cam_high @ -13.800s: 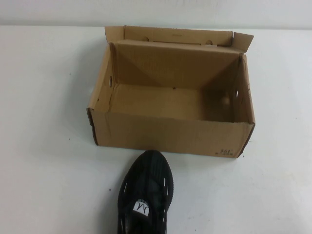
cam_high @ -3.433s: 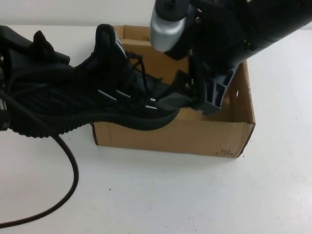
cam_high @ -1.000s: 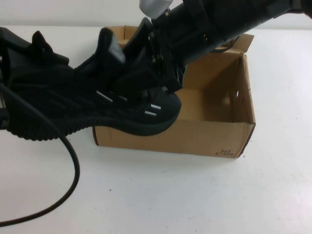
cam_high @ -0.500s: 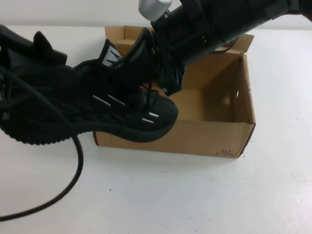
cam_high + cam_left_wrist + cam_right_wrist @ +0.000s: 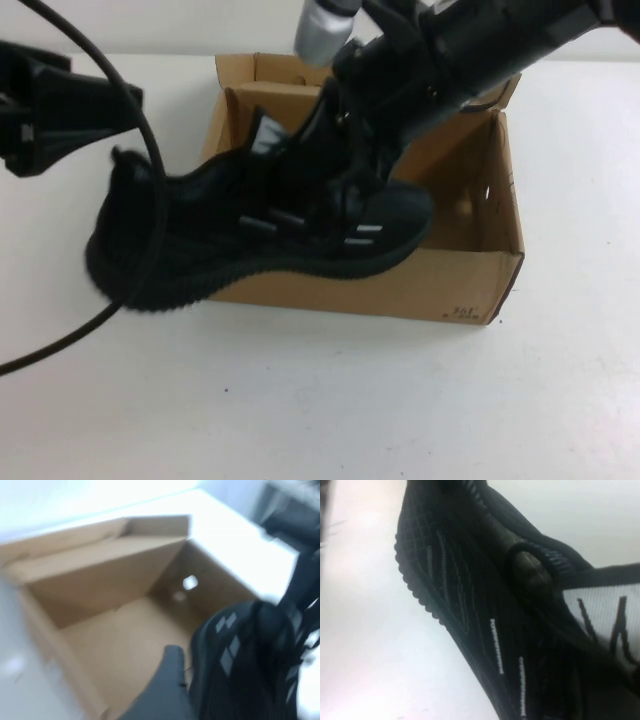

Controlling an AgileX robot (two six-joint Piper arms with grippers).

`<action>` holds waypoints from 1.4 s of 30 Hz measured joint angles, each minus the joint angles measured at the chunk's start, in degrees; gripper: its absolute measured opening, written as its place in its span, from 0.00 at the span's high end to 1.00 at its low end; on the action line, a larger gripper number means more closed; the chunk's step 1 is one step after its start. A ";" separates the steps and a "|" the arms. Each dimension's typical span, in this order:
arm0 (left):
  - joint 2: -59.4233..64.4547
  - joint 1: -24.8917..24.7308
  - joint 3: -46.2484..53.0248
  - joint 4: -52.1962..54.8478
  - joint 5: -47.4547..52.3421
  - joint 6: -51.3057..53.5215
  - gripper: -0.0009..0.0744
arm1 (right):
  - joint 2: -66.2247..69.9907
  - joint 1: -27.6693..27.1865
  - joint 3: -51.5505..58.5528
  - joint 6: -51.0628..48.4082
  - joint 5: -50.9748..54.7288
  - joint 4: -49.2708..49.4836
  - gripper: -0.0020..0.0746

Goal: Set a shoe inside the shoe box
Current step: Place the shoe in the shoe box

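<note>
The black knit shoe [image 5: 250,250] hangs tilted over the front wall of the brown cardboard shoe box [image 5: 470,285]. Its toe is over the box's inside and its heel sticks out past the box's left front corner. My right gripper [image 5: 342,178] is shut on the shoe's upper near the laces. The right wrist view shows the shoe's side [image 5: 470,605] and white tongue tag [image 5: 605,615] close up. My left gripper [image 5: 60,110] is open and off the shoe, up at the far left. The left wrist view shows the box wall [image 5: 100,575], the shoe [image 5: 250,660] and one of its fingers [image 5: 170,680].
A black cable [image 5: 50,347] loops from the left arm across the table's left side and in front of the shoe's heel. The white table lies around the box, with the wall behind it.
The left gripper has let go of the shoe's heel and drawn back up and left. The right gripper has carried the shoe to the right, its toe now further over the box.
</note>
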 joint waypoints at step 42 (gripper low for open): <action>1.50 0.00 0.00 15.37 -2.10 -12.91 0.98 | 23.09 -8.94 -15.30 7.34 -17.33 -12.91 0.96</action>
